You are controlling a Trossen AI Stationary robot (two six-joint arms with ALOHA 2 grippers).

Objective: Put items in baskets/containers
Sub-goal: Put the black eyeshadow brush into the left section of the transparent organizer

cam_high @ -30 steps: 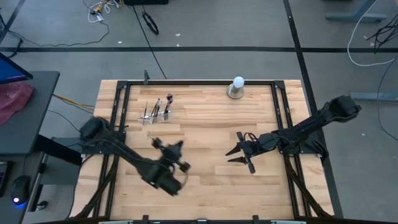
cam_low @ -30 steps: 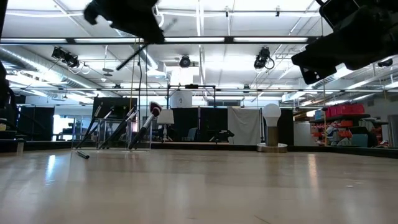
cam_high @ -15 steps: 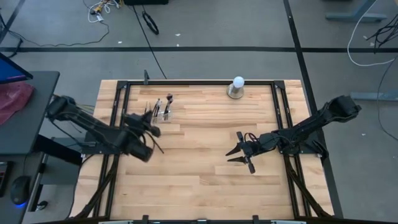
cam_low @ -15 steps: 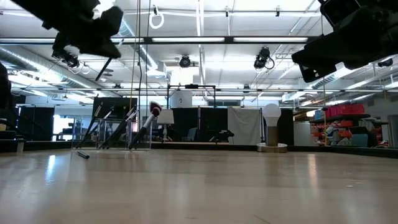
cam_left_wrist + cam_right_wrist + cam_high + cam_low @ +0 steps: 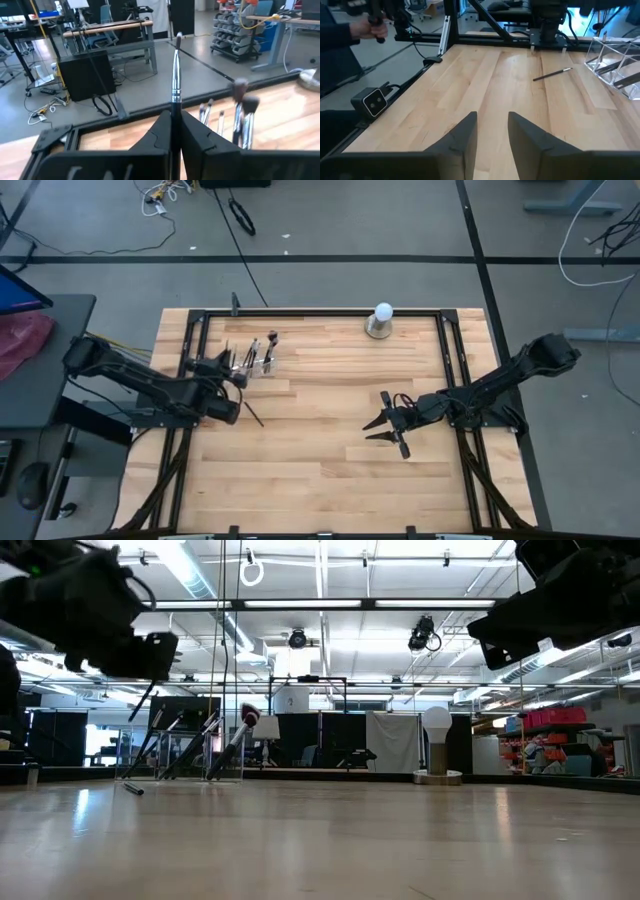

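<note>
Left claw (image 5: pixel 228 370) clamps a brush (image 5: pixel 175 75) beside the clear holder (image 5: pixel 252 363); right claw (image 5: pixel 383 426) apart over bare mid-table

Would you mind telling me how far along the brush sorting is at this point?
Done: several brushes already stand in the clear holder. In hand: the left pincer is shut on one brush beside the holder. Left: at least one brush lies loose on the table. The right pincer hovers open, empty.
</note>
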